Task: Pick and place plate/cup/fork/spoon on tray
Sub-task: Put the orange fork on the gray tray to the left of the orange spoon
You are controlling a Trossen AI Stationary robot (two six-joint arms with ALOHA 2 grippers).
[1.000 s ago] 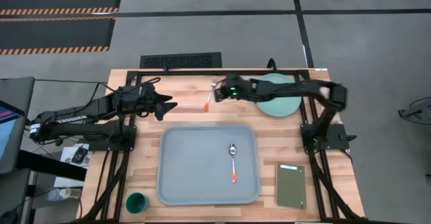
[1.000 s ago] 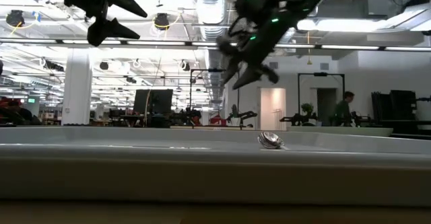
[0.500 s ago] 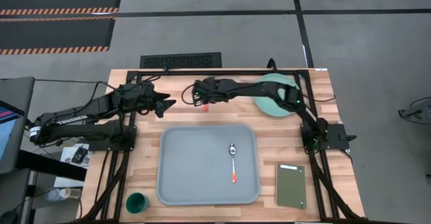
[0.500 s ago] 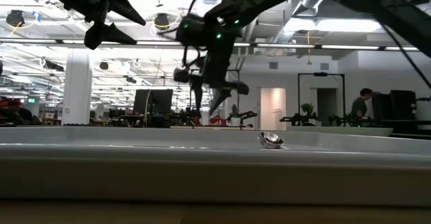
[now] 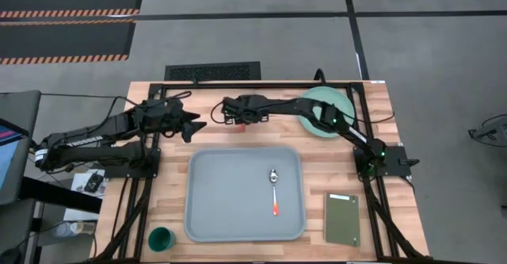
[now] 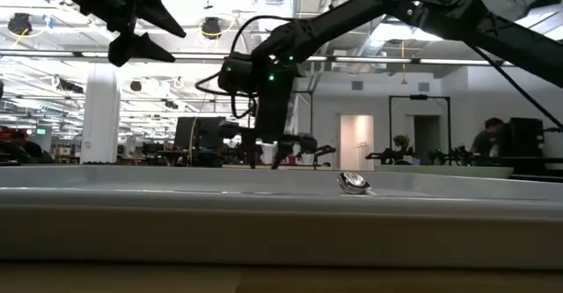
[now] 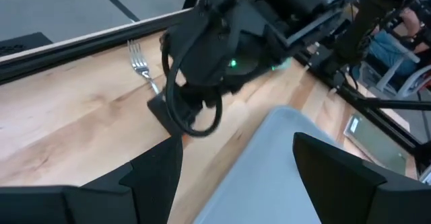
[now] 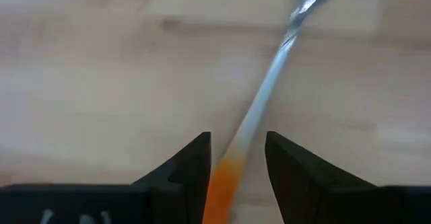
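Observation:
The fork (image 8: 269, 89) lies flat on the wood beyond the tray's far edge, tines (image 7: 138, 59) toward the far edge. My right gripper (image 8: 237, 160) is down at it, pointing down, narrowly open, one finger on each side of the handle where silver turns orange; I see no touch. It also shows in the high view (image 5: 240, 121). My left gripper (image 5: 198, 126) hangs open and empty above the table, left of the fork. The spoon (image 5: 273, 189) lies in the tray (image 5: 214, 208). The plate (image 5: 337, 125) is at the far right, the cup (image 5: 162, 238) at the near left.
A dark olive slab (image 5: 341, 218) lies right of the tray near the front edge. My right arm stretches across the far side of the table over part of the plate. A person shows in the room behind the table (image 6: 488, 139).
My right gripper has swung from near the plate toward the table's left and come down over the fork's handle, its fingers now pointing down astride it. The fork has stayed where it lay.

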